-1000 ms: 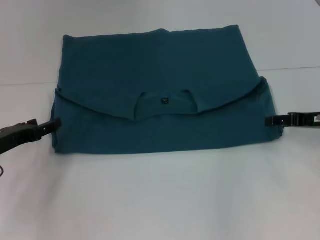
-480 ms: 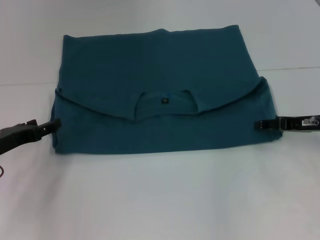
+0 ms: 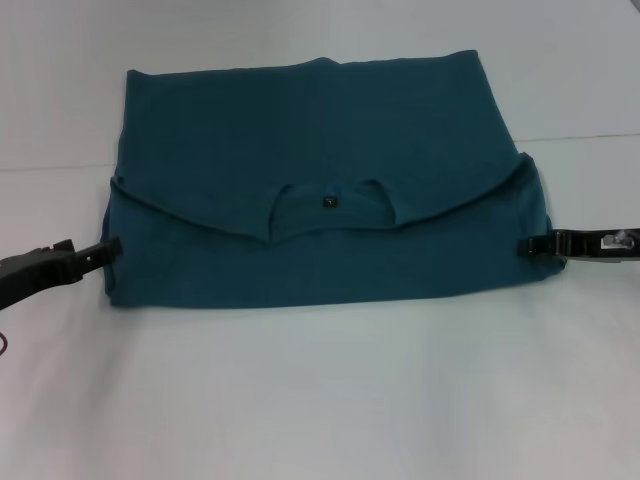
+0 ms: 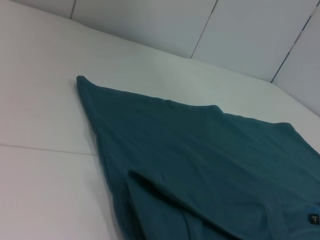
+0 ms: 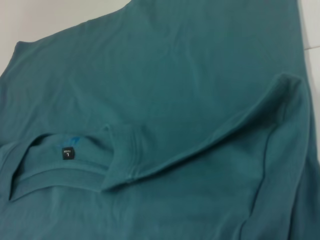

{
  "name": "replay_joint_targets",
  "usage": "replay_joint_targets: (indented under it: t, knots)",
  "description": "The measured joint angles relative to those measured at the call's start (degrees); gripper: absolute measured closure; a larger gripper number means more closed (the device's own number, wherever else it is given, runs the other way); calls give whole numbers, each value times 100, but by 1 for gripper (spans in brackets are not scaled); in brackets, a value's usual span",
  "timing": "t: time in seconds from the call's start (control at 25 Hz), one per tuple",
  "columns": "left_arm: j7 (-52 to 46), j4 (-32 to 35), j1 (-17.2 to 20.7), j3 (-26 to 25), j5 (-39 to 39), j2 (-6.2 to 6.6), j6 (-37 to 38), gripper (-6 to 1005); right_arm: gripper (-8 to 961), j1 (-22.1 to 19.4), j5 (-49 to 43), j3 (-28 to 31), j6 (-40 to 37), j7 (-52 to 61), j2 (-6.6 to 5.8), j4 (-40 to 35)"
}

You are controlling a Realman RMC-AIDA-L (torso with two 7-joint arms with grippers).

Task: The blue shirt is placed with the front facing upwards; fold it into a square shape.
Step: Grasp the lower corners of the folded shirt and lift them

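1. The left claw [image 3: 112,245] lay low at the left side of the blue shirt [image 3: 320,140], its dark tip hovering above the cloth's left edge close to the near corner; whether its fingers were parted or closed could not be told
2. The right claw [image 3: 524,246] lay level at the right side, its tip against the shirt's right edge a little below the corner of the folded-over layer; whether it pinched the cloth or only touched it could not be told
3. The shirt lay flat on the white counter [image 3: 320,400], taking up the middle and far part of it, roughly rectangular and wider than deep
4. Its far part was a plain teal panel; a nearer layer was folded across it, the fold's edge curving from both sides down toward the middle
5. The round collar [image 3: 328,205] sat at the centre of that curved edge, with a small black tag [image 3: 328,201] inside it
6. In the right wrist view the tag [image 5: 67,153] sat inside the ribbed collar band, and a raised fold of cloth ran from the collar out toward the shirt's right corner
7. In the left wrist view the shirt [image 4: 210,160] stretched away over the counter toward pale wall panels [image 4: 250,30], one far corner pointed and a soft ridge showing in the near cloth
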Motion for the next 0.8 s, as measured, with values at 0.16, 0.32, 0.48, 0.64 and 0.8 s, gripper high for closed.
replay_joint_targets:
  t: [0.16,0.32,0.48,0.64,0.8]
  knots:
    - [0,-28,3,0,1,0,8,188,571,-27,3,-6,-25,26,-18,-29]
    - [0,-48,27,0,26,-4,13,189,668,-46,71,5,-54,-70,-24,-33]
    - [0,-53,49,52,169,-36,12,190,790,-58,203,-10,-129,-176,-42,-36]
    - [21,-55,53,256,238,-66,3,196,907,-60,213,-30,-189,-178,-54,-44]
    - [68,-42,53,545,242,-121,-6,207,946,-60,218,-6,-260,-201,-54,-45]
